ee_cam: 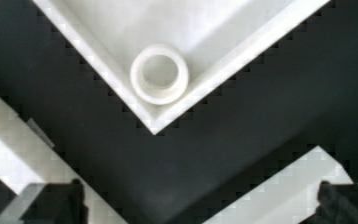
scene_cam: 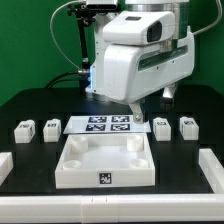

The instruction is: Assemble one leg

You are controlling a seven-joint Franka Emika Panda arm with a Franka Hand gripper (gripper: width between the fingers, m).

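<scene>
Four small white tagged legs stand on the black table: two at the exterior view's left [scene_cam: 25,129] [scene_cam: 51,127] and two at its right [scene_cam: 162,127] [scene_cam: 188,126]. The large white square panel [scene_cam: 70,165] lies in the middle front. My gripper [scene_cam: 136,112] hangs near the panel's front right corner, in plain view. In the wrist view a panel corner with its round socket [ee_cam: 160,75] lies below my gripper [ee_cam: 197,207]. The dark fingertips [ee_cam: 51,205] stand wide apart with nothing between them. No leg shows in the wrist view.
The marker board [scene_cam: 100,124] lies just behind the panel. White barrier pieces stand at the left [scene_cam: 5,165] and right [scene_cam: 213,165] table edges. White strips [ee_cam: 286,185] cross the wrist view near the fingers.
</scene>
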